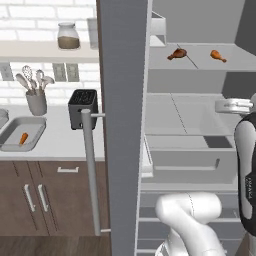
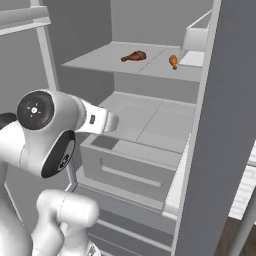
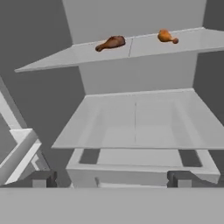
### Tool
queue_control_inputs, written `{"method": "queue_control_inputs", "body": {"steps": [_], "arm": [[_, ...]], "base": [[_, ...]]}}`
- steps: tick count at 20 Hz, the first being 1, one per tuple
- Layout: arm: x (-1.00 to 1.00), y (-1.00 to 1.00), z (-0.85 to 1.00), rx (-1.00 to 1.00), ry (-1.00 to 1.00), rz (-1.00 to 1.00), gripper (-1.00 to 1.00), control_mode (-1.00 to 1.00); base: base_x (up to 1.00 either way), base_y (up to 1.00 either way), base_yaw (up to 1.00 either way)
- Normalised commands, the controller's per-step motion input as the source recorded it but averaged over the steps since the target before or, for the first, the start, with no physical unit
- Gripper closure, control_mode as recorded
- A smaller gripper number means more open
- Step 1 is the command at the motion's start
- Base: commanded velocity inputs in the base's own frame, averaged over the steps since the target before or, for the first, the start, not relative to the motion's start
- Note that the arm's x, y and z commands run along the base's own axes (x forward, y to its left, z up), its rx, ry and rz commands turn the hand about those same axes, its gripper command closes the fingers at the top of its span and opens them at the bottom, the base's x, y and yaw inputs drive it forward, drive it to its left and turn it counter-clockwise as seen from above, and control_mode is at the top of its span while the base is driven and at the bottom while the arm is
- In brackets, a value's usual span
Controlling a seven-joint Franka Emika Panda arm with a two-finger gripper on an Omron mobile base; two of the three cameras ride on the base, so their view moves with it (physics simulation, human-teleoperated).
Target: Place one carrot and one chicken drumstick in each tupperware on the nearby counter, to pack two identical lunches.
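Note:
Two chicken drumsticks lie on the upper shelf of the open fridge: a reddish-brown one [image 1: 177,54] [image 2: 134,56] [image 3: 111,43] and a more orange one [image 1: 218,55] [image 2: 173,61] [image 3: 166,36] to its right. My gripper [image 3: 113,179] is open and holds nothing. It points into the fridge at the height of the lower shelf, well below and short of both drumsticks. On the counter [image 1: 60,142] at the left sits a grey tupperware [image 1: 31,122] with one carrot [image 1: 23,138] lying in it.
The grey fridge door [image 1: 122,125] with its long bar handle [image 1: 90,170] stands open between counter and fridge. A drawer [image 1: 187,160] sits under the lower shelf. A black toaster [image 1: 82,107] and a utensil pot [image 1: 36,100] stand on the counter, a jar [image 1: 68,36] on the wall shelf.

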Motion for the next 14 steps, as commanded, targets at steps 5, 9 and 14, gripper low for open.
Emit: {"method": "queue_control_inputs", "body": {"steps": [5,9,14], "arm": [[0.32,0.0,1.0,-0.12,0.06,-0.21,-1.0,-1.0],[0.53,-0.01,1.0,-0.02,0.16,-0.12,-1.0,-1.0],[0.37,-0.01,0.13,0.0,0.03,0.01,-1.0,-1.0]], "base": [[0.0,0.0,0.0],[0.0,0.0,0.0],[0.0,0.0,0.0]]}}
